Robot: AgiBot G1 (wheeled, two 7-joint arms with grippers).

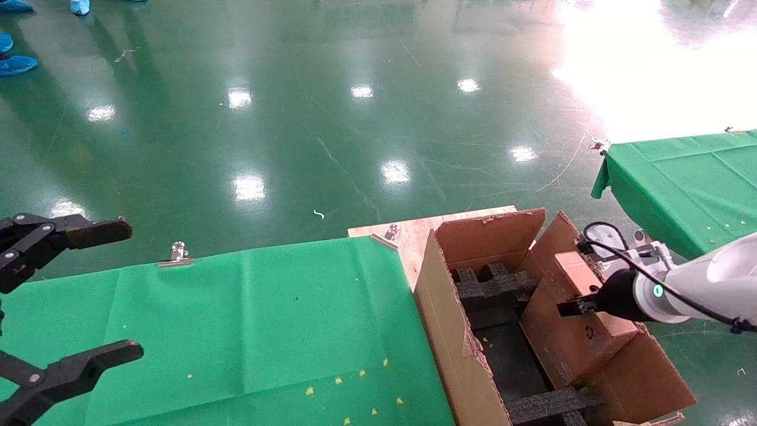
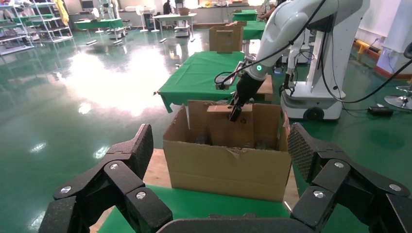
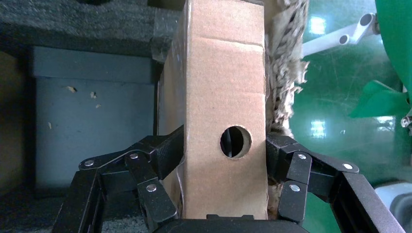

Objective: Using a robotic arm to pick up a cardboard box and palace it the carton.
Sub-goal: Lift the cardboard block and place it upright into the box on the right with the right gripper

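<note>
The head camera looks down on the carton (image 1: 467, 331), the left wrist camera faces it from across the table, and the right wrist camera sits close inside.

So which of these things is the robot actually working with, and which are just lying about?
In use:
- small flat brown cardboard box
- right gripper, shut on it
- large brown torn-flap carton

Lying about:
- left gripper, open over green tablecloth
- silver clip

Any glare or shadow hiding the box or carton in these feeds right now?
Head view: window glare whitens the floor, away from the carton. Right wrist view: cardboard box evenly lit, the carton's inside shadowed. Left wrist view: floor glare only.
</note>
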